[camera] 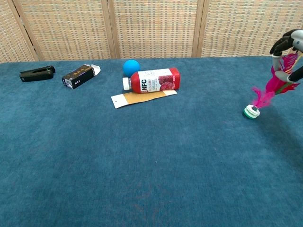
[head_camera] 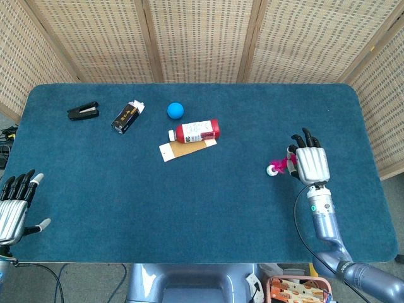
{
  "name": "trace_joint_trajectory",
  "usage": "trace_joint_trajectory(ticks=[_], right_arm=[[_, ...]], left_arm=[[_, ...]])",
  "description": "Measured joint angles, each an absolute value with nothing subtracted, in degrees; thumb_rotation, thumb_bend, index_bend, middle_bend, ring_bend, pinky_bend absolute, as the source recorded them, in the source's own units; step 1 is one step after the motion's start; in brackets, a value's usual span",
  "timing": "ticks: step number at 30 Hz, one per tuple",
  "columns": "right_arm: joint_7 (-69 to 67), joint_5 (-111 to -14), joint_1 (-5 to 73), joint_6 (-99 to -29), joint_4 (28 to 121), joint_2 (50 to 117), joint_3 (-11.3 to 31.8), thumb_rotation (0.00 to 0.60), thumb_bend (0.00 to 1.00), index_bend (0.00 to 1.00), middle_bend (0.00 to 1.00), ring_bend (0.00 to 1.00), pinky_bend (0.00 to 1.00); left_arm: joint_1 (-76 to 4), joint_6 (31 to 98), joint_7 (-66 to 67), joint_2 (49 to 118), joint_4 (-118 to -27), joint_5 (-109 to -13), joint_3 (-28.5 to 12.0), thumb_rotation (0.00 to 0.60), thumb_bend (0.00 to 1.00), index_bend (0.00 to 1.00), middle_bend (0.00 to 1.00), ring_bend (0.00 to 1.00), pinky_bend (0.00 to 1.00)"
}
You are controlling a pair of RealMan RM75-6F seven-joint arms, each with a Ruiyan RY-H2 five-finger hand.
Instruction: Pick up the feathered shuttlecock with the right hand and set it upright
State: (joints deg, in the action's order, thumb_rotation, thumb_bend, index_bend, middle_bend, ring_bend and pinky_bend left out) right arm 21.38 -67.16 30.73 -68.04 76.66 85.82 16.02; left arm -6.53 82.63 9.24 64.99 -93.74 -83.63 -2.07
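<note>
The feathered shuttlecock (camera: 265,97) has pink feathers and a green-and-white round base (camera: 251,112). It hangs at a slant at the table's right side, base down close to the blue cloth. My right hand (camera: 289,52) pinches the feather tips at the chest view's right edge. From the head view the same right hand (head_camera: 311,164) covers most of the feathers, with the shuttlecock (head_camera: 278,167) showing just left of it. My left hand (head_camera: 14,205) rests open at the table's near left corner.
A red juice bottle (camera: 154,80) lies on a tan card (camera: 142,98) at the back middle, with a blue ball (camera: 131,67) behind it. A black box (camera: 80,75) and a black stapler (camera: 36,73) lie at the back left.
</note>
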Motion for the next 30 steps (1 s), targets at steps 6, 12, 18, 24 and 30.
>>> trace_joint_trajectory(ticks=[6, 12, 18, 24, 30], right_arm=[[19.9, -68.2, 30.9, -67.8, 75.7, 86.5, 15.0, 0.6, 0.39, 0.46, 0.18, 0.05, 0.2], [19.3, -69.8, 31.1, -68.9, 76.0, 86.0, 14.8, 0.6, 0.3, 0.18, 0.0, 0.0, 0.1], [20.9, -70.1, 30.2, -71.3, 79.9, 83.9, 15.1, 0.6, 0.25, 0.05, 0.0, 0.0, 0.0], [20.2, -70.9, 26.2, -74.9, 85.2, 79.9, 13.5, 0.6, 0.22, 0.02, 0.0, 0.0, 0.0], [14.9, -73.4, 21.5, -78.2, 87.9, 76.4, 10.4, 0.6, 0.21, 0.01, 0.0, 0.0, 0.0]], left_arm=[[-6.5, 82.8, 9.1, 64.9, -93.7, -83.6, -2.1, 0.6, 0.12, 0.0, 0.0, 0.0, 0.0], [-6.5, 82.7, 9.0, 65.0, -93.6, -83.5, -2.2, 0.6, 0.12, 0.0, 0.0, 0.0, 0.0], [-6.4, 83.0, 8.7, 64.8, -93.7, -83.5, -2.2, 0.6, 0.12, 0.0, 0.0, 0.0, 0.0], [-6.4, 82.9, 8.2, 64.7, -93.6, -83.5, -2.3, 0.6, 0.12, 0.0, 0.0, 0.0, 0.0], [-6.3, 83.1, 8.0, 64.9, -93.5, -83.8, -2.3, 0.6, 0.12, 0.0, 0.0, 0.0, 0.0]])
